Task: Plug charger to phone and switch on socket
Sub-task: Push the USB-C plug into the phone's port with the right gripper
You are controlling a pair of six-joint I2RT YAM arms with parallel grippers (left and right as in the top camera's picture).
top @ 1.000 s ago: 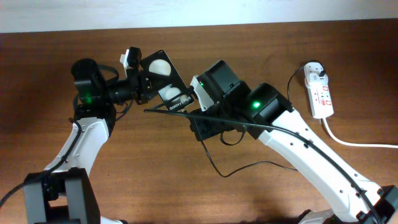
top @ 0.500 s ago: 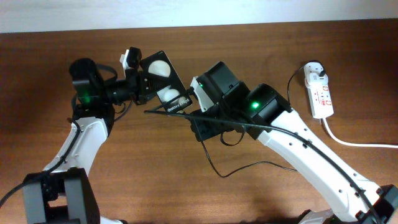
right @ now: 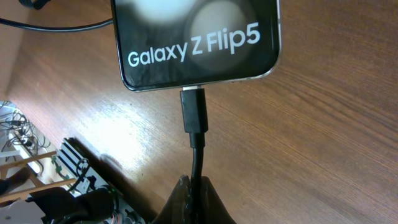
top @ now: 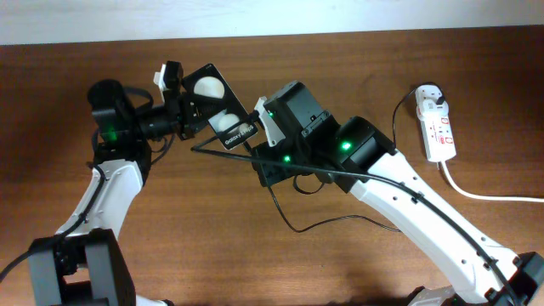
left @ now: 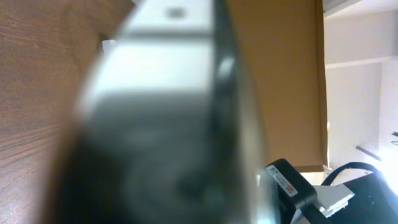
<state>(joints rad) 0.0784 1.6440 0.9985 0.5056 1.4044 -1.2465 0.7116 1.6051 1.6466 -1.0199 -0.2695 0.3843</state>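
Right wrist view, nearest first: we see the right gripper (right: 194, 188) with its two fingers pinched together on the one charger (right: 196, 158), the thin black cable running straight up from between them. Next is the cable's one black plug (right: 193, 111), its end meeting the bottom edge of the one phone (right: 196, 37). A sliver of metal tip shows, but we cannot tell if it is fully seated. The phone's black face has two blurred white circles and one line of white lettering, and it hangs above the brown table (right: 323, 124). The left wrist view is one big grey-white blur close to the lens, so we get nothing on the fingers from it. In the overhead view we count two arms. The right arm (top: 425, 212) comes in from the lower right showing three green lights, and the left arm (top: 115, 191) from the lower left showing one. In mid-table the left gripper (top: 181, 110) is clamped on the phone's left end, holding it tilted and off the wood, with the right gripper just beside the phone's lower right end. The slack cable loops on the table under the right arm. Far right is the one socket (top: 439, 132), lying flat, well apart from the phone. One white adapter (top: 429, 98) is plugged in at its far end, and one thick white cord (top: 489, 195) leaves its near end. Its switches are too small to read.
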